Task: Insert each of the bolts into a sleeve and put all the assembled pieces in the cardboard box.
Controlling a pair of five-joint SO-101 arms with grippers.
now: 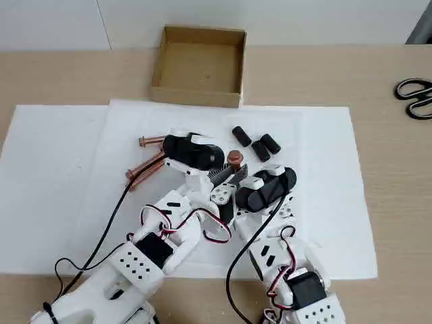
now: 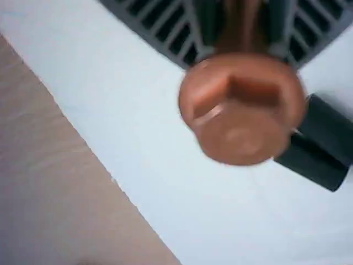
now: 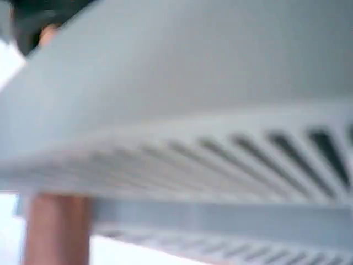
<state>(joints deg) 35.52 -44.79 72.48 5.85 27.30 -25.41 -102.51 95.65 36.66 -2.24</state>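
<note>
Your left gripper at centre of the high view, ribbed fingers clamped on a copper bolt — black sleeves just to its upper right, cardboard box at top centre, your right gripper close beside — its hold you cannot tell.

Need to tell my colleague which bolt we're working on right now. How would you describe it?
From the cardboard box, come nearer across the white sheet to the three black sleeves. Just beside them, a copper bolt sits clamped in the left gripper, head up. The other bolts lie loose on the sheet farther left.
</note>
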